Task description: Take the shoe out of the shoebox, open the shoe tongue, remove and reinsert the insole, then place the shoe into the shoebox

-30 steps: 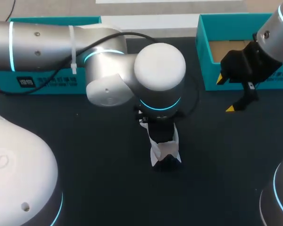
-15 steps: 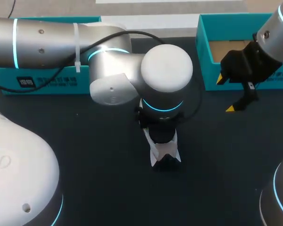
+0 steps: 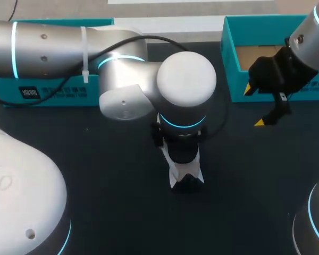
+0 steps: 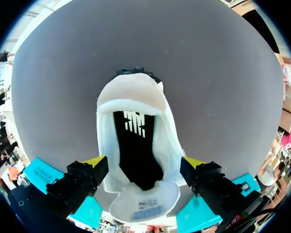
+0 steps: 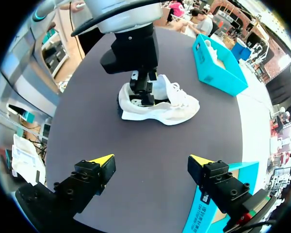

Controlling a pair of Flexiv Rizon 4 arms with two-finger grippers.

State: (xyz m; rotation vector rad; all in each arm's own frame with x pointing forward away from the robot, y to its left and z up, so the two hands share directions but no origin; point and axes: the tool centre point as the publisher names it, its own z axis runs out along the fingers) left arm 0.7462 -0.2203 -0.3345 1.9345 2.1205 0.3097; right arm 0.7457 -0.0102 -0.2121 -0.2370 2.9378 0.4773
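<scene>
Since earlier, left arm (image 3: 122,79) drifted slightly toward 3 o'clock. At worktop (image 3: 95,159) centre, left gripper (image 4: 143,165) clamped the shoe (image 5: 160,104) at its heel; right gripper (image 5: 150,161) hung released at 2 o'clock. Risk: squeeze could pin insole (image 4: 136,150) or tip shoe.

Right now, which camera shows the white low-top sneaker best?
The right wrist view: the white low-top sneaker shows nearly whole, side-on. The left wrist view looks only into its opening; in the head view my left arm hides most of it.
</scene>
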